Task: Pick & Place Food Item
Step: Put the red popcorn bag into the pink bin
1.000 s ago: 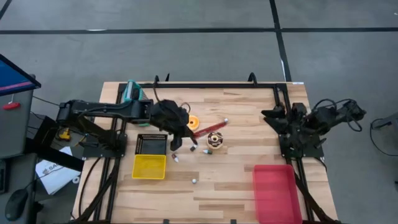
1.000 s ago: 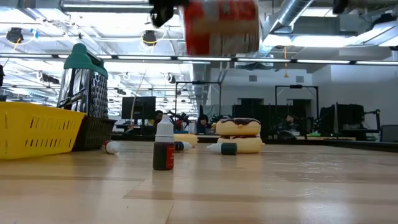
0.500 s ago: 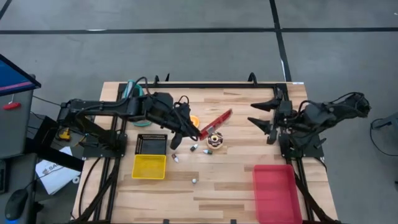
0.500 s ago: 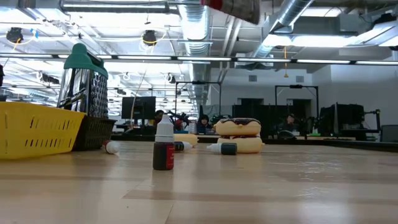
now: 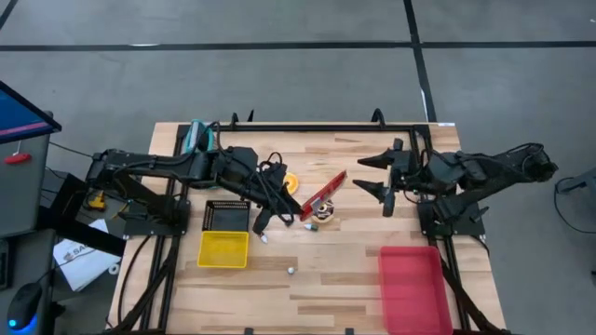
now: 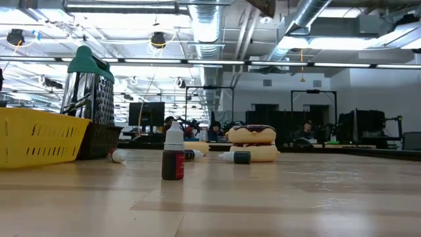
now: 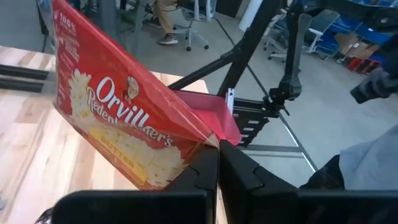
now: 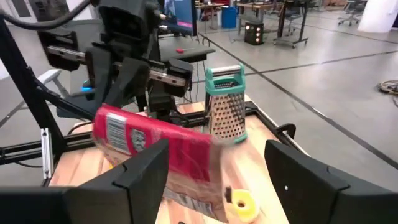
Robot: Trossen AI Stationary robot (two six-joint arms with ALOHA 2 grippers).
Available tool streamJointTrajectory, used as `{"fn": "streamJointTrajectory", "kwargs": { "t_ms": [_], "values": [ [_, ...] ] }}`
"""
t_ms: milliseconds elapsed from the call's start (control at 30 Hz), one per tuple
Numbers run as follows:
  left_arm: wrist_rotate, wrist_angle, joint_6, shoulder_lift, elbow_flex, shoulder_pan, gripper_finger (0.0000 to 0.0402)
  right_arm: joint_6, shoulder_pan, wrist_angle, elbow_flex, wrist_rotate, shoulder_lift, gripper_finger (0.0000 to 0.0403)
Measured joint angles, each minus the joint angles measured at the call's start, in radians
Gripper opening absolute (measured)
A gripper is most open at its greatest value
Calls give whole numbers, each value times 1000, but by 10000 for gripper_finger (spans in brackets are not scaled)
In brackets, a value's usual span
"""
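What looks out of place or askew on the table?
Several small bottles lie scattered on the table, most on their sides. The popcorn bag hangs tilted in the left hand, above the donuts.

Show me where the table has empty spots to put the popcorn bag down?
Bare wood lies between the yellow basket and the red bin, and along the far edge. It is crowded around the donuts, where small bottles lie.

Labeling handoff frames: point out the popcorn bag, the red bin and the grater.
popcorn bag [image 7: 124, 134]: left wrist view, printed front face.
red bin [image 5: 414, 288]: high view, bare floor of the bin.
grater [image 8: 226, 102]: right wrist view, metal body below the green handle.
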Motion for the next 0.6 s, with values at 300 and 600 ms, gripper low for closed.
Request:
{"fn": "streamJointTrajectory", "kwargs": {
  "t_ms": [300,600],
  "values": [
    [3,28,0,0,0,-26,0,38,-105,8,0,-232,23,256],
    [0,31,0,0,0,-25,0,24,-152,62,-3,-374,104,254]
  ]
}}
